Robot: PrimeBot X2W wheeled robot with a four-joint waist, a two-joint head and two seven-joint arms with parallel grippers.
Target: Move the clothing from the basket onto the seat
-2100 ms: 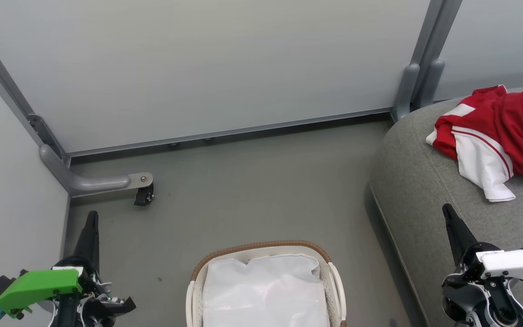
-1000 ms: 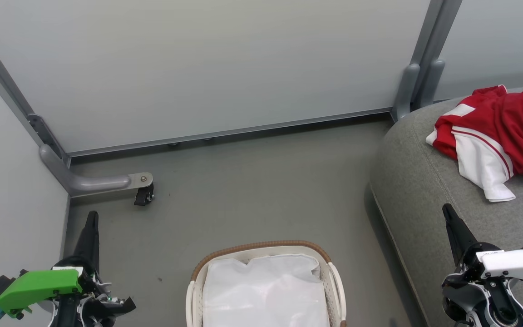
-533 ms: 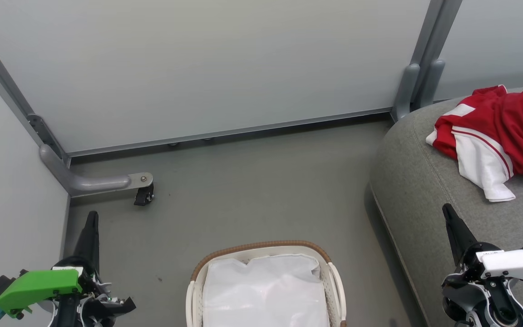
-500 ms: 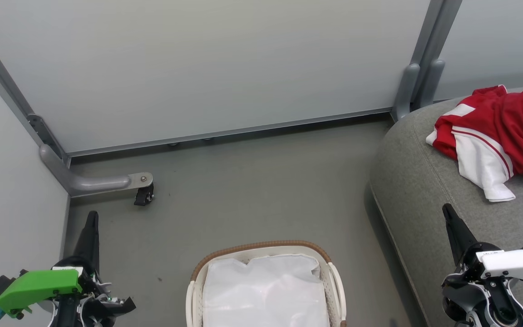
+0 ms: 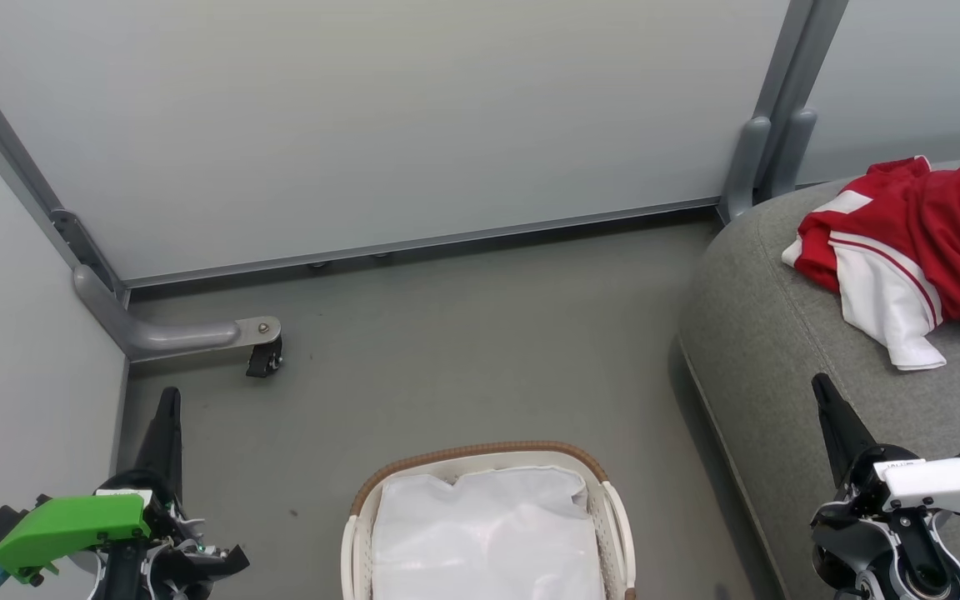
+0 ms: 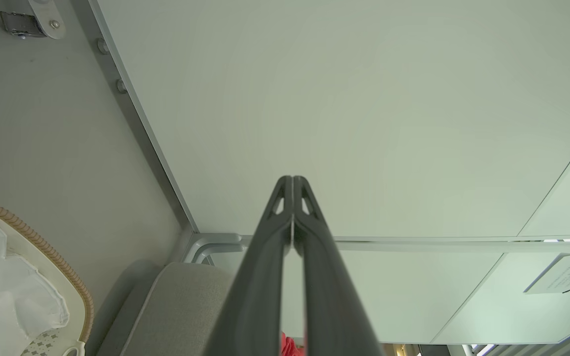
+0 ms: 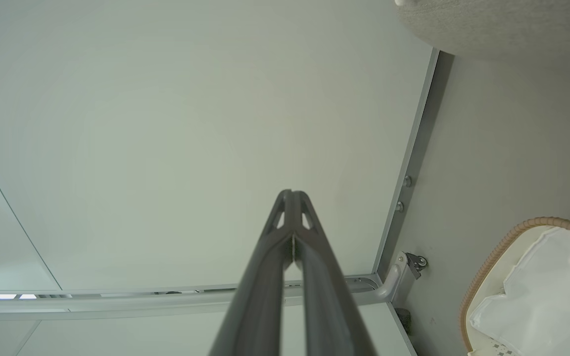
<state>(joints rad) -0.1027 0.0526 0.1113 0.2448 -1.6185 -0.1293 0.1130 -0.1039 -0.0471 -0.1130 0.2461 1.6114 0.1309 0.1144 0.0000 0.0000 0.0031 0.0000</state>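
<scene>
Both grippers sit low in the head view, the left gripper [image 5: 166,408] over the floor [image 5: 463,350] and the right gripper [image 5: 828,404] over the grey seat's [image 5: 772,350] edge. The red and white clothing [image 5: 938,225] lies heaped on that seat. The basket [image 5: 480,451], bottom centre, holds its white liner [image 5: 484,533]. In the left wrist view, the dark fingers [image 6: 265,277] are pressed together, pinching nothing, before a pale wall panel [image 6: 364,99]. In the right wrist view, the fingers meet likewise, empty.

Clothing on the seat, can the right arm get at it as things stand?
Probably yes. The clothing lies on the seat just beyond the right gripper, with only bare seat between and nothing in the way. The shut gripper must open first.
</scene>
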